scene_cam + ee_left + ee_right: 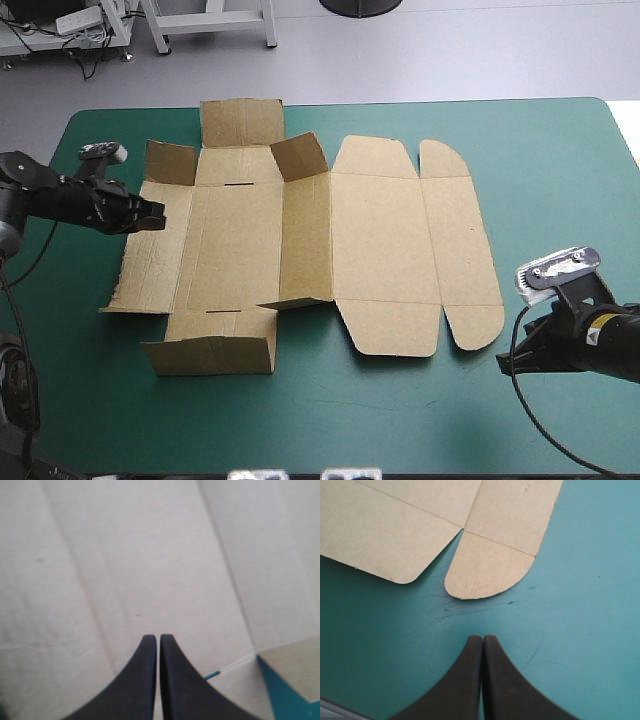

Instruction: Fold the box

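The brown box [380, 240] lies spread across the middle of the table, its lid panels flat on the right. On its left part, short flaps [298, 157] stand partly raised. My left gripper [155, 214] is shut, its tip at the box's left edge. In the left wrist view, board [150, 555] fills the picture ahead of the shut left gripper [159, 639]; nothing shows between its fingers. My right gripper [503, 362] is shut and well above the cover near the box's front right corner. In the right wrist view, the right gripper [483, 639] stops just short of a rounded flap [487, 570].
The teal-green table [560, 150] shows a broad strip of cover to the right of the box and another along the front edge. A front flap [210, 355] of the box stands tilted up near the front left.
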{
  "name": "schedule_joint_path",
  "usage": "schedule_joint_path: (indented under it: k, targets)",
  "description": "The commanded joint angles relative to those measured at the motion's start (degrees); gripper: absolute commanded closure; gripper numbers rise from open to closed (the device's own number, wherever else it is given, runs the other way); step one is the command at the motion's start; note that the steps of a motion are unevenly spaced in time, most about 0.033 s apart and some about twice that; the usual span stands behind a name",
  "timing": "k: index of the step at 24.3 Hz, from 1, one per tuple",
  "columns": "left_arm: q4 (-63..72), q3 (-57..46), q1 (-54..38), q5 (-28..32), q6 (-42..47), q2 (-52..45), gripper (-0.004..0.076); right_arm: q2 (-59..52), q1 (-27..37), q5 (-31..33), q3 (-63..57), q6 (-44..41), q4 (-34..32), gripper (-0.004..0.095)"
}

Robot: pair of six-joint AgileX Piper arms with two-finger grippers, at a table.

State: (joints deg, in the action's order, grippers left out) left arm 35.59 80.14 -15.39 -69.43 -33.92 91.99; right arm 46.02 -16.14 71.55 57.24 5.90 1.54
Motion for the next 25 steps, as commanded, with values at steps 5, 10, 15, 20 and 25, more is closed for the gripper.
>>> schedule_joint_path:
  k: [5,10,15,20,25]
  targets:
    - [-9.7,1.8,-8.1,-4.9,-0.2,1.9,0.0709,0.0,0.0,-1.7,1.9,0.7,-0.1,0.0928]
    - [-6.4,1.8,-13.6,-4.8,-0.1,4.4,0.0678,0.0,0.0,-1.5,1.9,0.4,0.3,0.0928]
    - [-2.4,1.8,-17.3,-4.9,-0.6,8.0,0.0399,0.0,0.0,-1.5,1.9,0.9,1.1,0.0928]
    - [2.4,1.8,-17.1,-5.3,-1.9,11.6,0.0268,0.0,0.0,-1.5,1.9,1.1,1.1,0.0928]
    - [5.3,1.7,-17.1,-5.4,-2.3,15.6,0.0268,0.0,0.0,-1.5,1.9,1.1,1.2,0.0928]
